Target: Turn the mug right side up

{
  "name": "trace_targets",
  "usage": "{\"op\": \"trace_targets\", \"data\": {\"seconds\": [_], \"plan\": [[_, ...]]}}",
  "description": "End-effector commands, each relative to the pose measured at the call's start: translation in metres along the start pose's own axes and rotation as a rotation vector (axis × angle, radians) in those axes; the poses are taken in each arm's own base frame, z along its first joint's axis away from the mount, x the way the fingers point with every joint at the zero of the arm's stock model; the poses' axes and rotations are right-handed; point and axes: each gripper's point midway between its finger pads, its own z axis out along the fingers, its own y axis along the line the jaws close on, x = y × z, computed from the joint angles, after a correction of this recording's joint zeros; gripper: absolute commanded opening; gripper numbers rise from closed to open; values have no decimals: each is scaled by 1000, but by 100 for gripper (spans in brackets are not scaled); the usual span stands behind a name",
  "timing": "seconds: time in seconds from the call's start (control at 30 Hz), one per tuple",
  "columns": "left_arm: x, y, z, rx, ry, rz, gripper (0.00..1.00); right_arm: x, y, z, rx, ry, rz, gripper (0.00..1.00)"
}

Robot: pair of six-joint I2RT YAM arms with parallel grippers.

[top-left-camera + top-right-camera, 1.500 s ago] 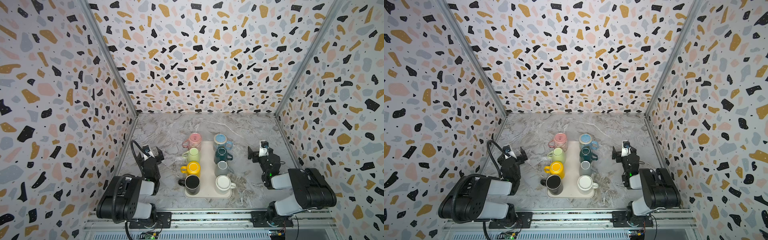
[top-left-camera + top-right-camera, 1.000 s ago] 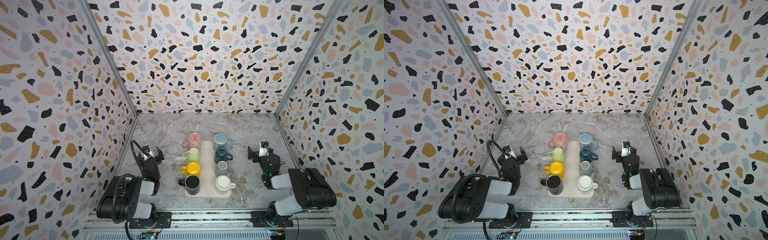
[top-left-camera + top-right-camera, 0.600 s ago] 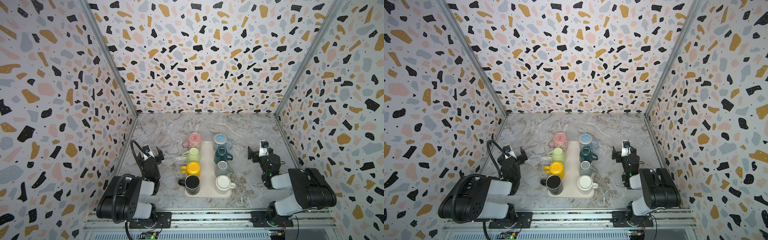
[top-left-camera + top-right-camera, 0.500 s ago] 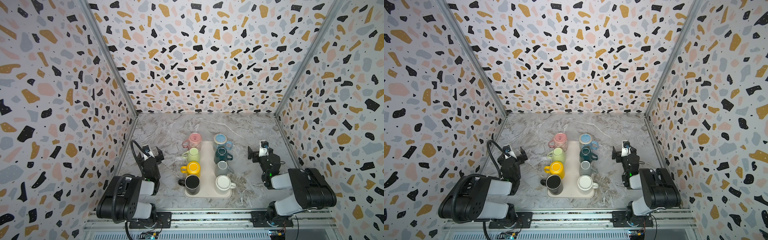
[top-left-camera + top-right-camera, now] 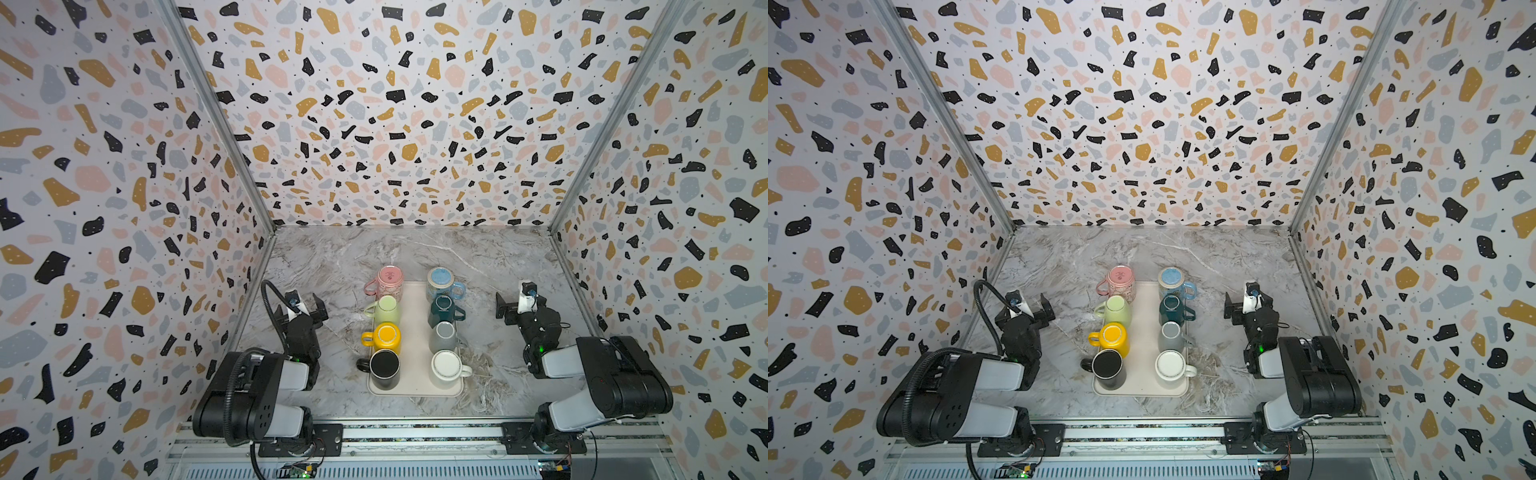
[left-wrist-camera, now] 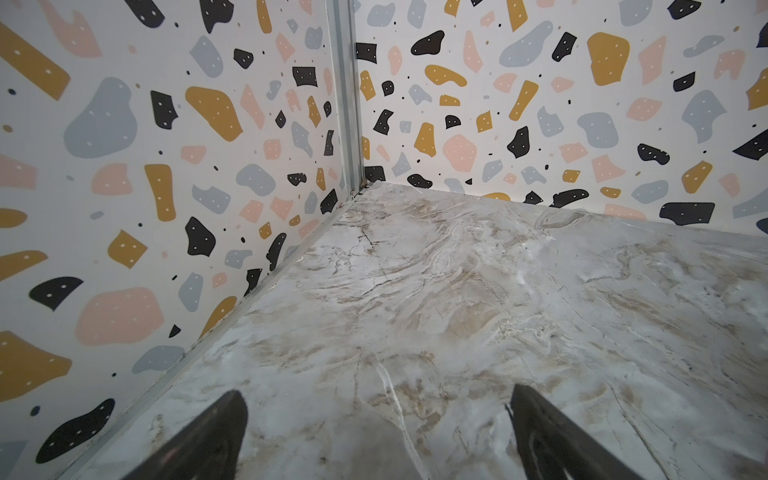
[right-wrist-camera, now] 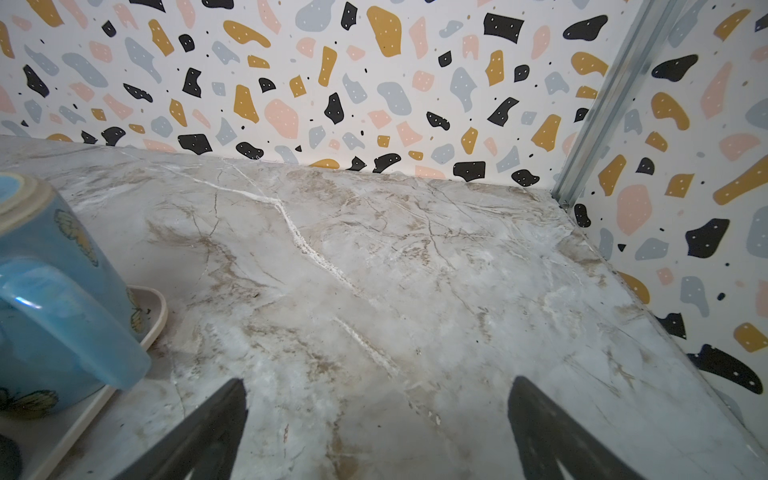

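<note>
Several mugs stand in two rows on a cream tray (image 5: 415, 332) in both top views. The pink mug (image 5: 390, 279), light blue mug (image 5: 441, 279) and teal mug (image 5: 442, 305) show their bases upward. In the right wrist view the light blue mug (image 7: 54, 266) stands upside down with its bare foot ring on top. My left gripper (image 5: 305, 301) rests open left of the tray, over bare marble (image 6: 376, 411). My right gripper (image 5: 517, 305) rests open right of the tray, empty (image 7: 374, 407).
Green (image 5: 387, 306), yellow (image 5: 386, 336), black (image 5: 384, 363), grey (image 5: 444, 334) and white (image 5: 446, 365) mugs fill the tray's other places. Patterned walls close the marble floor (image 5: 415, 253) on three sides. A metal rail (image 5: 415, 432) runs along the front.
</note>
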Motion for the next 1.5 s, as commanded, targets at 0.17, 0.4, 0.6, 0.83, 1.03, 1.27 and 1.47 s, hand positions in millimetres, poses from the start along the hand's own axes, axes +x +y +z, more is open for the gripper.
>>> {"op": "trace_targets", "data": {"seconds": [0.17, 0.4, 0.6, 0.83, 1.03, 1.27, 1.47], "plan": [[-17, -3, 2, 8, -51, -11, 100, -6, 0, -1, 5, -24, -3, 99], [-44, 0, 10, -39, 7, -12, 97, -26, -3, 6, 39, 12, -18, 98], [-91, -5, -15, 54, -65, -157, 97, -70, -2, 2, 40, 68, 21, 98], [-135, -6, -48, 156, -106, -365, 99, -123, 25, -19, -96, 178, 247, 93], [-146, -21, -68, 296, -101, -471, 99, -149, 61, -43, -303, 202, 579, 83], [-148, -21, -75, 315, -93, -513, 100, -152, 105, -57, -584, 286, 1015, 80], [-153, -14, -80, 294, -102, -529, 100, -139, 111, -50, -639, 346, 1372, 69]]}}
